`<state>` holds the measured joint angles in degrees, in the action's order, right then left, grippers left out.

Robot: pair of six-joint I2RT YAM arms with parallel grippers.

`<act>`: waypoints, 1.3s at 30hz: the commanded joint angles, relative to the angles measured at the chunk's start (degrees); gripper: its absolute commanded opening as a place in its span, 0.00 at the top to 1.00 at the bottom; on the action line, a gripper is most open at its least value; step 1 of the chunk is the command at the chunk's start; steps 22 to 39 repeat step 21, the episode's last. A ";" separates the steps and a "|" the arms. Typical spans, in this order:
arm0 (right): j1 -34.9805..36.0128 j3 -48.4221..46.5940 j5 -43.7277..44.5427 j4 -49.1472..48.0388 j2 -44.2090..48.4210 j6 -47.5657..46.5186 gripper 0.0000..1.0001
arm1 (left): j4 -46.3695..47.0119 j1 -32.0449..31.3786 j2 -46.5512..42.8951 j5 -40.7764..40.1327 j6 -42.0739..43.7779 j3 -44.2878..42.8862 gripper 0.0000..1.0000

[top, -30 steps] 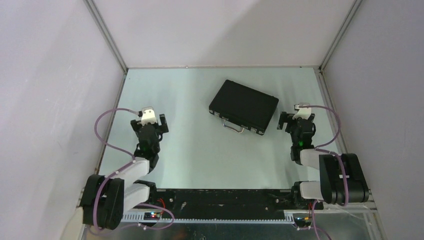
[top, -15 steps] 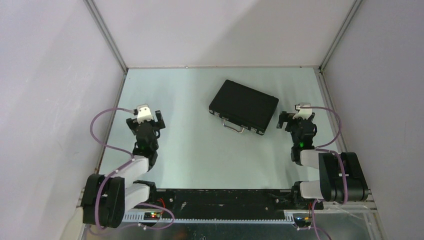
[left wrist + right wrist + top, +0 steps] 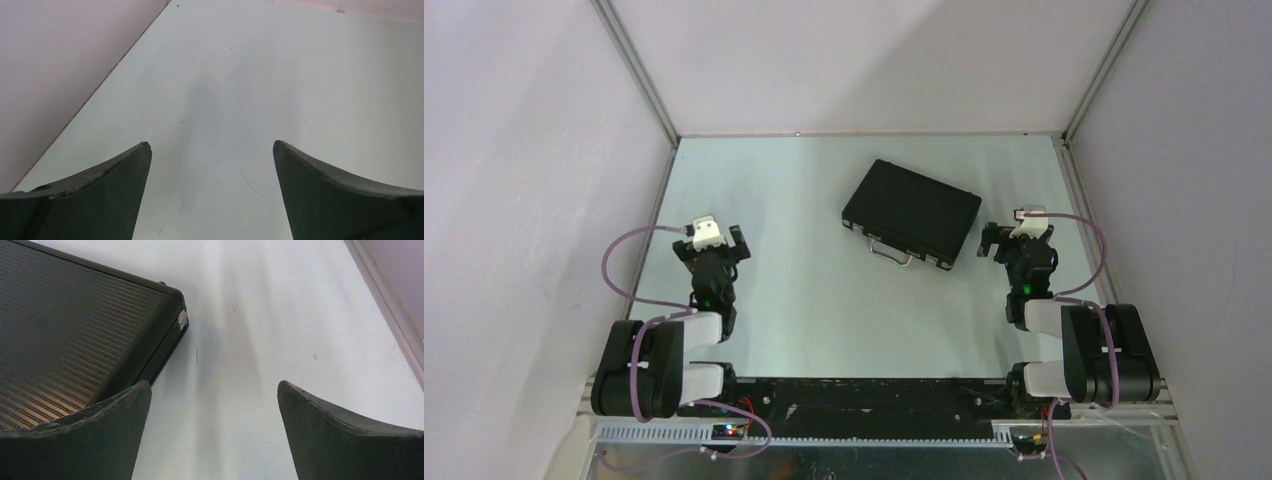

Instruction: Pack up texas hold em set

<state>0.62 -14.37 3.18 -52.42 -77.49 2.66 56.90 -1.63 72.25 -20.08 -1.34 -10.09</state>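
Observation:
The black briefcase (image 3: 911, 212) lies shut and flat on the table, turned at an angle, its handle and silver latches on the near side. Its ribbed lid and one corner latch show in the right wrist view (image 3: 75, 335). My right gripper (image 3: 1007, 243) is open and empty just right of the case's near right corner; in the right wrist view (image 3: 214, 390) it hangs over bare table. My left gripper (image 3: 711, 247) is open and empty at the left, far from the case, over bare table in the left wrist view (image 3: 211, 147). Chips, cards, triangle, button and die are out of view.
Pale walls enclose the table on the left (image 3: 654, 200), back and right (image 3: 1079, 190). The left wall runs close beside my left gripper (image 3: 60, 65). The right wall's base shows in the right wrist view (image 3: 395, 315). The arm bases and a black rail (image 3: 864, 395) lie at the near edge.
My left arm has moved a little left. The right arm and the briefcase have not moved.

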 commanded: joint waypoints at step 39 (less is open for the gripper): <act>-0.10 -0.05 -0.45 -3.10 -0.16 0.33 0.00 | 4.10 0.66 -0.16 1.47 0.95 -0.75 0.02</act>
